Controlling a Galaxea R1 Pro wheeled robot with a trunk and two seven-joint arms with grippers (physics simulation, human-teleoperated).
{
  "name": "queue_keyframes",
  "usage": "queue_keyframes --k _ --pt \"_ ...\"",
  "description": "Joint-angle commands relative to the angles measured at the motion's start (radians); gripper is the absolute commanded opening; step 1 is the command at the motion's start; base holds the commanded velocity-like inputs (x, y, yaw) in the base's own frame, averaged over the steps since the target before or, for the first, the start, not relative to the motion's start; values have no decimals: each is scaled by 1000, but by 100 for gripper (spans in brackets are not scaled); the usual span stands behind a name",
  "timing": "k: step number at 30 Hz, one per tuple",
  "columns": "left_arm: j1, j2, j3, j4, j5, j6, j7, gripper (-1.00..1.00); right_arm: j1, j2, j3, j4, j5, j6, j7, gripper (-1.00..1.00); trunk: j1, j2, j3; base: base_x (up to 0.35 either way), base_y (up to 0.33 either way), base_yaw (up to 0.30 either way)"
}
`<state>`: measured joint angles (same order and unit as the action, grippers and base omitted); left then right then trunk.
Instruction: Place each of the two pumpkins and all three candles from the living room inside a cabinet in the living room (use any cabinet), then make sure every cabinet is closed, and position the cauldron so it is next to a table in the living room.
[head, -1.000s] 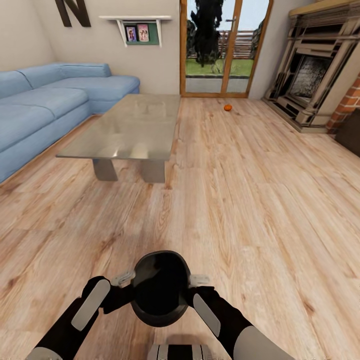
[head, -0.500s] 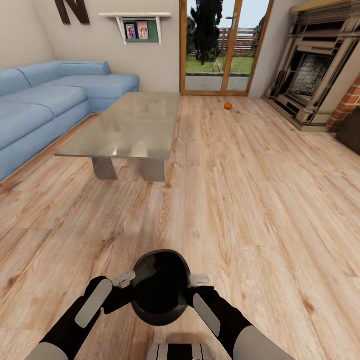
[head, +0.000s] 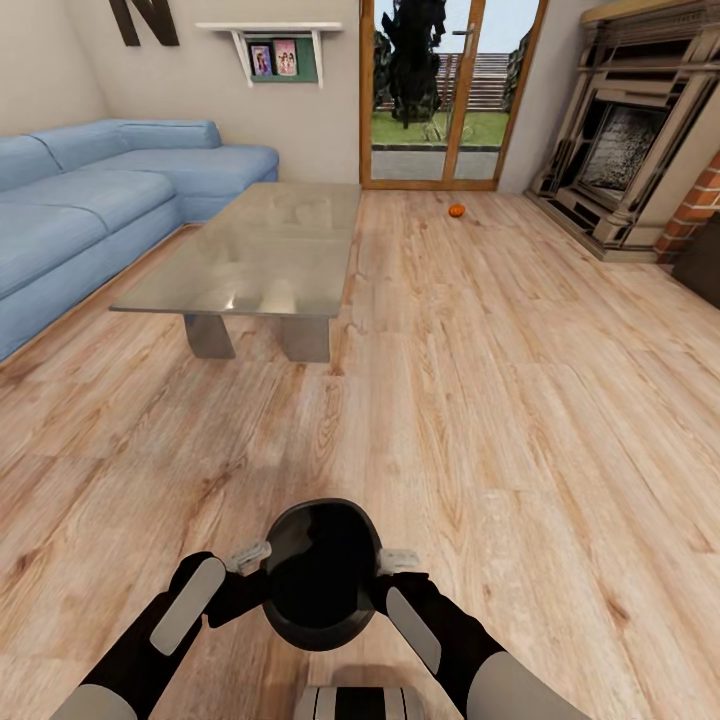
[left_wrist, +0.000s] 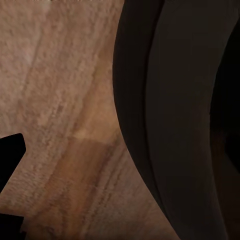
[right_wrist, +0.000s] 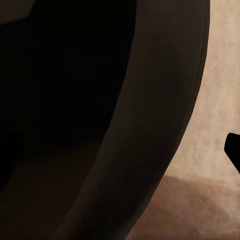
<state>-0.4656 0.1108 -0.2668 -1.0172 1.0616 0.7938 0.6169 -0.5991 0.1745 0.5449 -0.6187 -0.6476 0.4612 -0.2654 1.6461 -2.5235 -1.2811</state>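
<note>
Black cauldron (head: 322, 575) pinched by left fingers (head: 247, 556) and right fingers (head: 398, 560); table (head: 262, 255) ahead-left, pumpkin (head: 456, 211) beyond.

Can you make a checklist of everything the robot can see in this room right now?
Surface: wood floor, bare around the robot.
Job's things: black cauldron held between both arms; one pumpkin on the floor near the glass door; grey table, top bare.
Clutter: nothing seen.
Grippers: left gripper and right gripper at the cauldron's rim; cannot tell how the jaws stand.
Cables: nothing seen.
Surroundings: blue sofa, fireplace, wall shelf.
</note>
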Motion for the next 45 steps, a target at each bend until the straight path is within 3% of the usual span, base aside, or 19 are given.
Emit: queue_keyframes --k 1,4,5,13,17,24,25,45 --pt "-1 1 -3 -1 10 -1 10 100 -1 0 3 -1 -9 2 -9 100 0 0 -1 0 0 0" --pt "-1 1 -3 -1 10 -1 10 100 -1 0 3 -1 -9 2 -9 100 0 0 -1 0 0 0" --pt "-1 1 -3 -1 10 -1 10 100 -1 0 3 0 -9 2 -9 -100 0 0 -1 0 0 0" --pt "-1 3 -3 -1 11 -1 9 100 -1 0 3 -1 -9 6 -7 -100 0 0 -1 0 0 0" --pt "-1 7 -7 -1 7 -1 -61 100 -1 0 3 -1 -9 7 -6 -100 0 0 -1 0 0 0" --pt "-1 10 -9 -1 6 -2 -84 100 -1 0 3 -1 -9 7 -6 -100 0 0 -1 0 0 0" --pt "-1 10 -9 -1 6 -2 -84 -100 -1 0 3 -1 -9 7 -6 -100 0 0 -1 0 0 0" --pt "-1 13 -9 -1 6 -23 -86 -100 -1 0 3 0 -9 7 -6 -100 0 0 -1 0 0 0"
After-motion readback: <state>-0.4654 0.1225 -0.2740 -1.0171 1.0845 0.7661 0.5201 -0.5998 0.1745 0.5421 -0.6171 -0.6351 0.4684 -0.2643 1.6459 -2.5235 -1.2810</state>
